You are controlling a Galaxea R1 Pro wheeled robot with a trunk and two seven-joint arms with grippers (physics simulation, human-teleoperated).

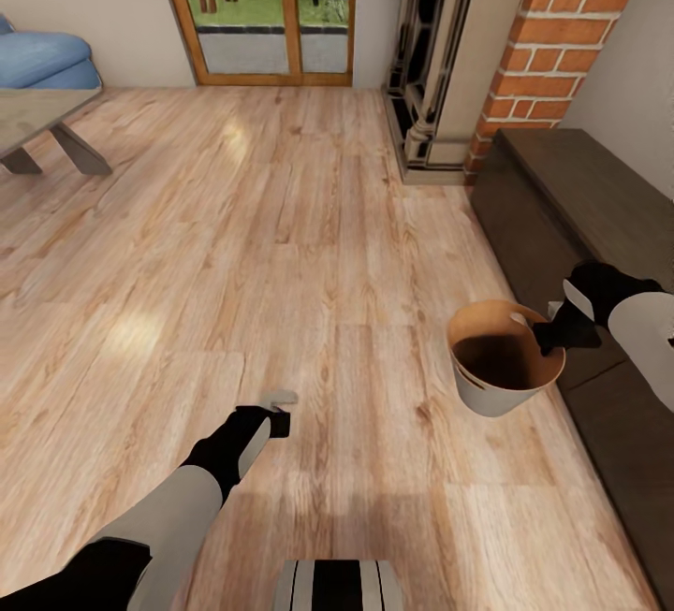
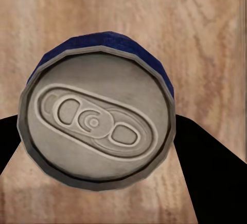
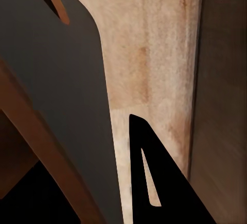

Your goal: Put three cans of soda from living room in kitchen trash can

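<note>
I hold soda can in left end effector; right end effector clamps trash can rim. Risk: bucket tilts, swings during travel; can slips.

The left gripper pinches a can. The right gripper grips the bucket rim.

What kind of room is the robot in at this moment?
Most likely a living room: a brick fireplace, a blue sofa and wood-framed glass doors onto a garden, all around a light wood floor.
</note>
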